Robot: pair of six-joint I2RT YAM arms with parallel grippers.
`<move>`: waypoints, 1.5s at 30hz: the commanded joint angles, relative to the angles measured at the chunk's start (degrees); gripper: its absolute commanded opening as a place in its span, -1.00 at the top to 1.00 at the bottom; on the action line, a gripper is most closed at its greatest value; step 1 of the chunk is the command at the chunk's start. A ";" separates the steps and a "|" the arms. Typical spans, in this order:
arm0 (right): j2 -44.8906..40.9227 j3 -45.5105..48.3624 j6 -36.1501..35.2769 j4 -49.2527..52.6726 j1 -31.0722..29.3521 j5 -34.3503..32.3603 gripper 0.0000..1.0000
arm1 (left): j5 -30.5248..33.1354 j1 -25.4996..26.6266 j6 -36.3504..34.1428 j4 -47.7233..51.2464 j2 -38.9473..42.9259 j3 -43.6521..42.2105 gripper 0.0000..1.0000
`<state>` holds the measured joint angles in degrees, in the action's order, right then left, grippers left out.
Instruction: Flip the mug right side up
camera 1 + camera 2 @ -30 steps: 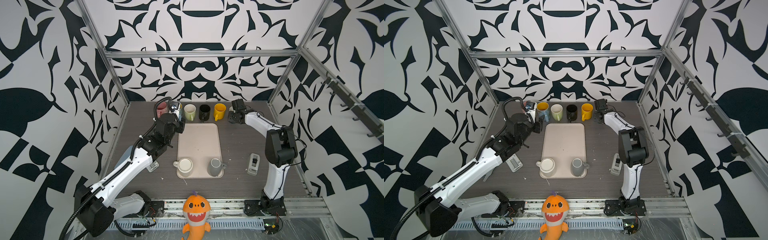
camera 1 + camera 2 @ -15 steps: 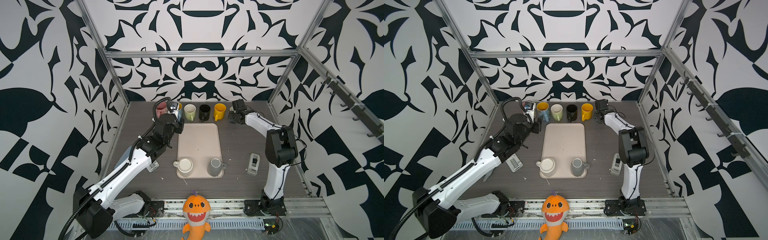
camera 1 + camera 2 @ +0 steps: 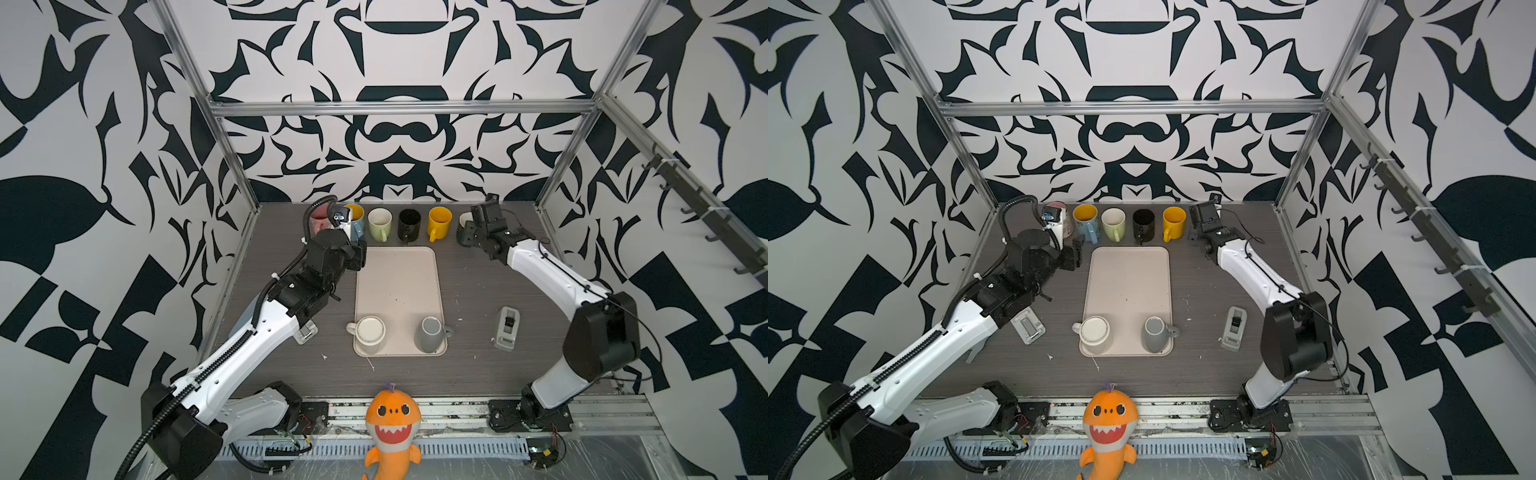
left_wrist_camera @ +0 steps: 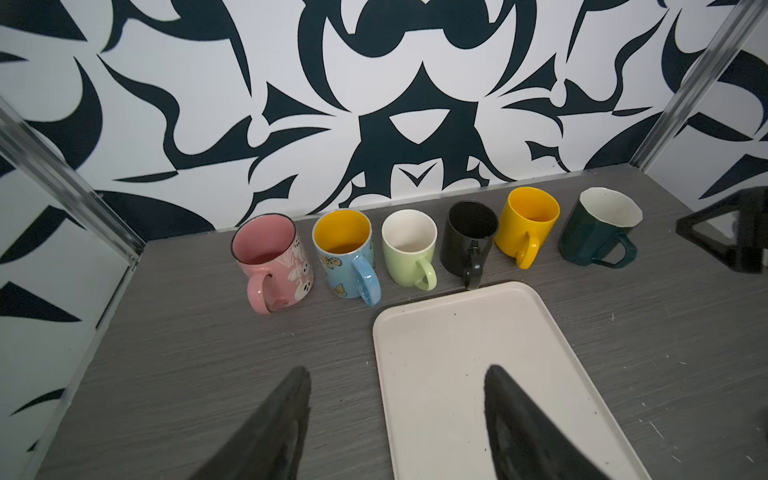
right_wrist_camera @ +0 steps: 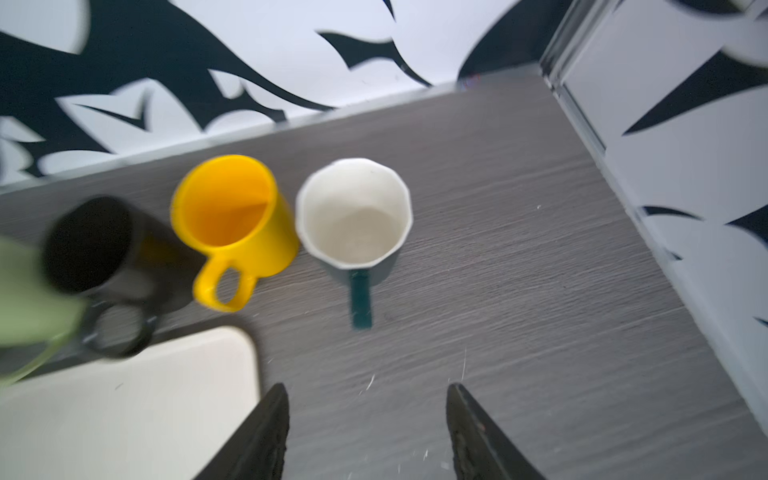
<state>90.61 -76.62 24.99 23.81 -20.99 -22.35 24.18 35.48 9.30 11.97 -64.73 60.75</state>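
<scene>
Six coloured mugs [image 4: 471, 232] upright at the back, cream ceramic mug [image 3: 369, 331] and grey ceramic mug [image 3: 430, 333] left inverted on beige tray [image 3: 397, 286], left gripper [image 4: 397, 370] and right gripper [image 5: 368, 386] gaping empty.

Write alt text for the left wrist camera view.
Six upright mugs line the back wall: pink, blue, light green, black, yellow, dark green. A cream tray lies in front, with the open, empty left gripper nearest the camera.

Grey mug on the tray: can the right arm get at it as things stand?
Probably yes. The right claw is open and empty near the dark green mug, the tray is bare from there to the grey mug, and the white mug stands apart on its left-arm side.
</scene>
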 commanded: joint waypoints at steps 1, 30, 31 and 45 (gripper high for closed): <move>-4.52 0.48 -1.33 4.98 -4.69 -7.46 -0.29 | -4.37 -2.30 8.02 2.83 0.34 2.44 -0.39; -15.83 11.62 2.79 0.92 -19.44 -17.24 -0.27 | -33.79 -22.65 89.25 11.01 9.13 -18.99 -0.47; -15.65 11.67 2.71 0.55 -19.44 -17.21 -0.27 | -33.39 -22.59 91.86 11.07 10.33 -20.54 -0.48; -11.23 11.19 1.99 -1.90 -19.44 -15.58 -0.28 | -30.08 -19.70 102.80 22.96 15.10 -22.23 -0.51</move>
<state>78.89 -64.75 27.05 23.92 -40.21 -38.11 -6.17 15.18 109.16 30.20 -48.49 37.01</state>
